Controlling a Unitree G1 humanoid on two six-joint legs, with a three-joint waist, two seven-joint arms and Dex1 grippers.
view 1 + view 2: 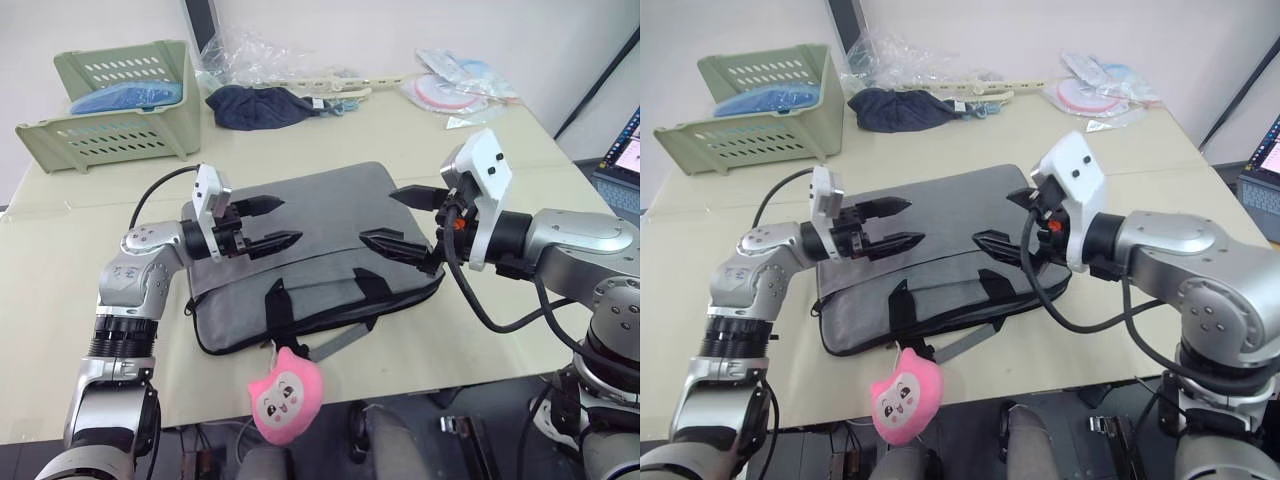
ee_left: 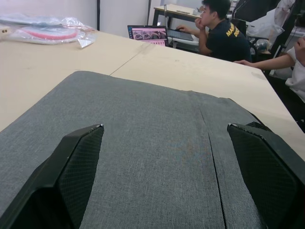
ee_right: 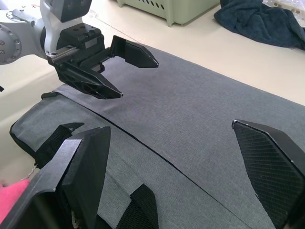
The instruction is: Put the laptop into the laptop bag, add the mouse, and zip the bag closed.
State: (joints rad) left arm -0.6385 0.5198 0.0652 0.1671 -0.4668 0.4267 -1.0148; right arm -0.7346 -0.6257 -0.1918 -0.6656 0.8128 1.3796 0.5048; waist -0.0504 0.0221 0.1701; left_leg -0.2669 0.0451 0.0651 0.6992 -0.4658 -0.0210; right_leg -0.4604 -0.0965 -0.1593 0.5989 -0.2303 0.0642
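The flat grey fabric laptop bag (image 1: 310, 255) with black strap handles and black trim lay on the pale wooden table (image 1: 100, 290), near its front edge and turned a little askew. Its handles (image 1: 280, 300) pointed toward the robot. A round pink plush toy with a face (image 1: 283, 395) hung off the table's front edge, just below the bag's handle side. Whether the laptop or mouse was inside the bag could not be told.

The left gripper (image 1: 268, 222) hovered over the bag's left end, black fingers spread apart and holding nothing. In the left wrist view both fingertips (image 2: 83, 143) stood wide over the grey fabric, a seam running between them; contact with the bag could not be told. The right gripper (image 1: 405, 218) sat over the bag's right end, facing the left one, jaws likewise released and empty. The right wrist view showed its fingers (image 3: 267, 152) straddling the bag's top panel, with the left gripper opposite.

At the table's far left stood a pale green slotted plastic basket (image 1: 115, 100) with something blue inside. A dark navy cloth (image 1: 258, 105) lay beside it, and clear plastic packets (image 1: 460, 85) sat at the far right. In the left wrist view a person in a dark shirt (image 2: 221, 33) sat at a laptop at another desk in the background.
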